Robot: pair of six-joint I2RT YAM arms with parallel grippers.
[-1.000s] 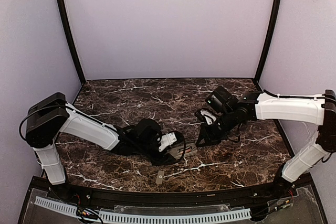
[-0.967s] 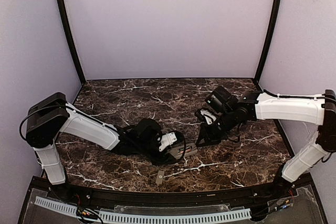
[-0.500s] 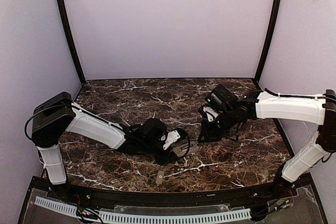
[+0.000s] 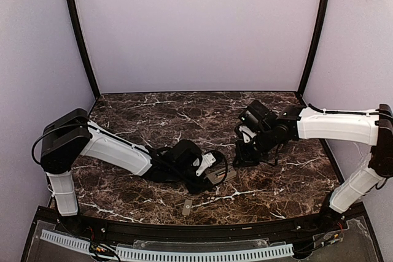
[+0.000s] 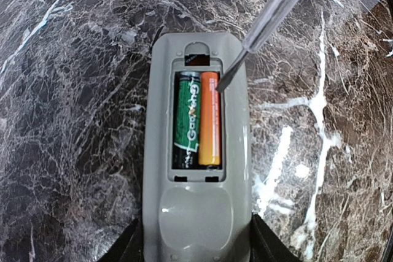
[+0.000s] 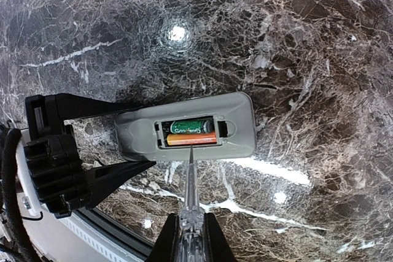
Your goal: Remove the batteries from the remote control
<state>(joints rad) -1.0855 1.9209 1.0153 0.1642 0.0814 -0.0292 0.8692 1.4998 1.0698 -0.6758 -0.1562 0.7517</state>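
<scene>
The grey remote control [image 5: 196,213] lies back up with its compartment uncovered, and my left gripper [image 5: 196,243] is shut on its near end. Side by side in the compartment lie the two batteries, one green and black [image 5: 186,121], one orange [image 5: 210,118]. My right gripper [image 6: 190,237] is shut on a clear-handled screwdriver [image 6: 190,182]. The screwdriver tip [image 5: 219,87] rests at the orange battery's outer edge. In the top view the remote control [image 4: 218,176] sits between the left gripper [image 4: 209,173] and the right gripper [image 4: 241,157].
A small flat grey cover piece [image 4: 186,207] lies on the dark marble table [image 4: 153,115] near the front edge, below the remote. Lilac walls close off the back and both sides. A black rail runs along the near edge [image 4: 184,228].
The left arm has carried the remote a little to the right. The right gripper has shifted only slightly, its screwdriver still pointed at the remote.
</scene>
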